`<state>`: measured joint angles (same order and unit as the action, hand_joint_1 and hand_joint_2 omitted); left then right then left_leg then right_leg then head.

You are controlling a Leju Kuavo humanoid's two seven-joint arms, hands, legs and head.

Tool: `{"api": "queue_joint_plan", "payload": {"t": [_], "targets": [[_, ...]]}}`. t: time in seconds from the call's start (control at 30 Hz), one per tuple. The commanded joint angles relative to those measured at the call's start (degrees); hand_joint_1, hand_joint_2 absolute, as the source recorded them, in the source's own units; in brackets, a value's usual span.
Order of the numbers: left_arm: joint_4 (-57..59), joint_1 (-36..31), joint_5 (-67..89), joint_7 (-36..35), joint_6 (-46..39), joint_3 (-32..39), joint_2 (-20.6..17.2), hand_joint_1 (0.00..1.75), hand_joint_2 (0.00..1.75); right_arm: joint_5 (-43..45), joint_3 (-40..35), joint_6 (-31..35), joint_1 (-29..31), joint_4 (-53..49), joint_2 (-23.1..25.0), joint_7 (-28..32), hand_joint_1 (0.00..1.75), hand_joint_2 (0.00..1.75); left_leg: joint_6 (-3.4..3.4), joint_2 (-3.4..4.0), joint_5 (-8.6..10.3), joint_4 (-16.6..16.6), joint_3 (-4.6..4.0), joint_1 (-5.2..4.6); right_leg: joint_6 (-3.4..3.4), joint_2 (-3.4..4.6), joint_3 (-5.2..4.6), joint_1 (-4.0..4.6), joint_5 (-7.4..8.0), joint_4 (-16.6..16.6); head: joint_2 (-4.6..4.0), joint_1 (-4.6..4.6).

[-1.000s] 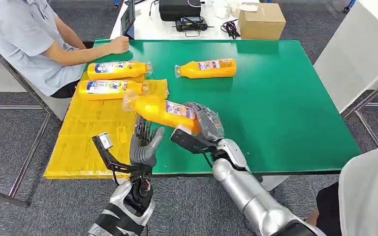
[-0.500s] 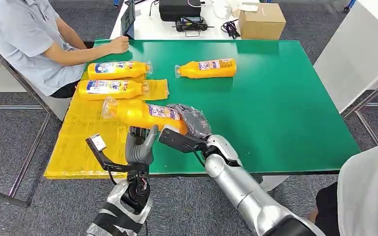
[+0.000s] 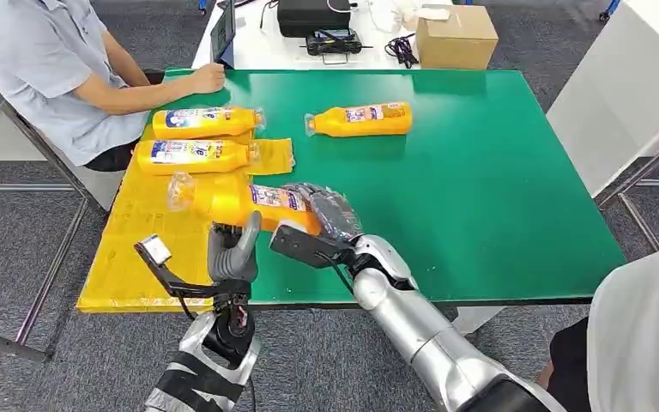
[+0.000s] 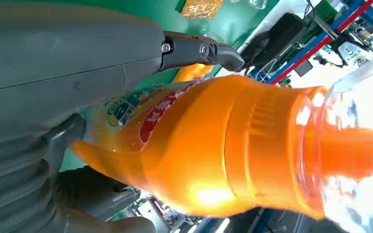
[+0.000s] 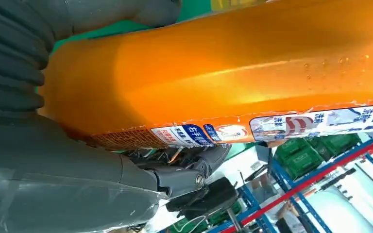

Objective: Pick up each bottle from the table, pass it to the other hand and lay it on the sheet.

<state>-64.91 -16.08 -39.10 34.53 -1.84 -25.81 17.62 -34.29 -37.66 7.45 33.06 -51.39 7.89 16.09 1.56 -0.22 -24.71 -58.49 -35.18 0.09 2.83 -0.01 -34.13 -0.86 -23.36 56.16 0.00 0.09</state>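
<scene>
1. The right hand (image 3: 326, 210) grips an orange bottle (image 3: 240, 199) by its base end and holds it lying sideways, above the near left part of the green table (image 3: 498, 189), with its clear cap pointing left over the yellow sheet (image 3: 137, 249).
2. In the right wrist view the bottle (image 5: 233, 63) sits tight against the grey palm, fingers (image 5: 175, 174) curled under its labelled side.
3. The left hand (image 3: 232, 251) stands upright just near of the bottle, fingers raised to its underside. In the left wrist view the thumb (image 4: 199, 51) lies along the bottle's (image 4: 223, 150) shoulder; it looks like contact, but the hand has not closed on it.
4. Two more orange bottles lie on their sides on the far end of the sheet, caps to the right: the farther bottle (image 3: 206, 122) and the nearer bottle (image 3: 190, 154), close and roughly parallel.
5. A fourth bottle (image 3: 360, 119) lies on the bare table, right of those two, cap pointing left.
6. A person in a light blue shirt (image 3: 43, 60) sits at the far left corner, one hand (image 3: 208, 79) resting on the table edge.
7. Beyond the table, a cardboard box (image 3: 456, 36) and a black device (image 3: 313, 15) sit on a white surface.
</scene>
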Motion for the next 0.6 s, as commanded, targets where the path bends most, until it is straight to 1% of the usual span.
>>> {"api": "queue_joint_plan", "payload": {"t": [0.03,0.1,0.13,0.17,0.2,0.27,0.3,0.37,0.4,0.47,0.5,0.53,0.6], "targets": [[0.3,-2.2,0.2,0.4,-0.1,3.2,-0.6,0.0,1.75,0.1,-3.5,-1.0,2.6,-0.8,-0.3,0.3,1.75,1.75,-0.05,0.06,-0.02,0.0,0.03,0.01,-0.07,0.05,0.0,0.01,-0.01,0.0,0.0,0.0],[0.5,-2.2,0.3,0.4,-0.1,3.3,-0.5,0.0,1.75,0.0,-3.8,-1.0,2.5,-1.2,-0.4,0.3,1.75,1.75,-0.14,0.11,-0.16,0.0,0.36,0.04,-0.19,0.08,0.29,0.06,-0.15,0.1,0.0,0.0],[0.6,-2.3,0.2,0.5,-0.3,3.5,-0.4,0.0,1.75,-0.3,-4.0,-0.8,2.6,-1.3,-0.4,0.3,1.75,1.75,-0.06,0.05,-0.05,0.0,0.12,0.02,-0.09,0.03,0.09,0.03,-0.04,0.0,0.0,-0.02],[0.6,-2.3,0.3,0.5,-0.3,3.7,-0.4,0.0,1.75,-0.3,-4.0,-0.9,2.6,-1.3,-0.4,0.3,1.75,1.75,-0.09,0.05,-0.09,0.0,0.2,0.03,-0.12,0.03,0.17,0.04,-0.09,0.0,0.0,0.0],[0.6,-2.4,0.3,0.5,-0.3,3.7,-0.3,0.0,1.75,-0.3,-4.1,-0.9,2.7,-1.4,-0.3,0.3,1.75,1.75,-0.05,0.03,-0.03,0.0,0.09,0.02,-0.08,0.02,0.07,0.03,-0.03,0.0,0.0,0.0],[0.8,-2.7,0.2,0.4,-0.4,4.1,-0.1,0.0,1.75,-0.8,-4.5,-0.8,3.1,-1.1,0.0,0.1,1.75,1.75,-0.11,0.09,-0.15,0.0,0.31,0.05,-0.17,0.06,0.26,0.07,-0.13,0.0,0.0,0.0],[1.2,-2.9,0.3,0.3,-0.4,4.2,0.1,0.0,1.75,-0.7,-4.5,-0.8,3.3,-1.0,0.1,0.1,1.75,1.75,-0.05,0.04,-0.03,0.0,0.07,0.02,-0.07,0.03,0.04,0.02,-0.02,0.0,0.0,0.0],[1.8,-3.2,0.5,0.3,-0.3,4.2,0.2,0.0,1.75,-0.6,-4.9,-1.3,3.3,-1.2,0.1,0.3,1.75,1.75,-0.1,0.07,-0.13,-0.1,0.25,0.04,-0.15,0.05,0.2,0.05,-0.12,0.1,0.0,0.0],[1.9,-3.2,0.5,0.3,-0.2,4.3,0.2,0.0,1.75,-0.6,-5.0,-1.4,3.2,-1.3,0.2,0.3,1.75,1.75,-0.05,0.04,-0.03,0.0,0.05,0.02,-0.07,0.03,0.03,0.03,-0.01,0.0,0.0,0.02],[2.0,-3.3,0.6,0.3,0.1,4.3,0.2,0.02,1.75,-0.3,-5.2,-1.7,3.1,-1.4,0.1,0.5,1.75,1.75,-0.06,0.03,-0.05,0.0,0.11,0.02,-0.09,0.01,0.09,0.02,-0.05,0.0,0.0,0.02],[1.9,-3.4,0.8,0.4,0.1,4.4,0.1,1.52,1.75,-0.3,-5.3,-1.9,3.1,-1.3,0.2,0.5,1.75,1.75,-0.05,0.04,-0.02,0.0,0.07,0.02,-0.07,0.02,0.04,0.02,-0.02,0.0,0.0,0.0],[1.7,-3.5,1.1,0.6,0.1,4.4,0.1,1.75,1.75,0.0,-5.3,-2.1,3.3,-0.8,0.3,0.5,1.75,1.75,-0.08,0.03,-0.08,0.0,0.19,0.02,-0.12,0.01,0.16,0.03,-0.08,0.0,0.0,0.0],[1.3,-3.3,1.9,1.0,-0.3,4.6,0.1,1.75,1.75,1.1,-4.8,-2.5,3.2,-0.2,0.5,0.8,1.75,1.75,-0.05,0.02,-0.02,0.0,0.07,0.01,-0.07,0.01,0.04,0.01,-0.03,0.0,0.0,0.0]]}}
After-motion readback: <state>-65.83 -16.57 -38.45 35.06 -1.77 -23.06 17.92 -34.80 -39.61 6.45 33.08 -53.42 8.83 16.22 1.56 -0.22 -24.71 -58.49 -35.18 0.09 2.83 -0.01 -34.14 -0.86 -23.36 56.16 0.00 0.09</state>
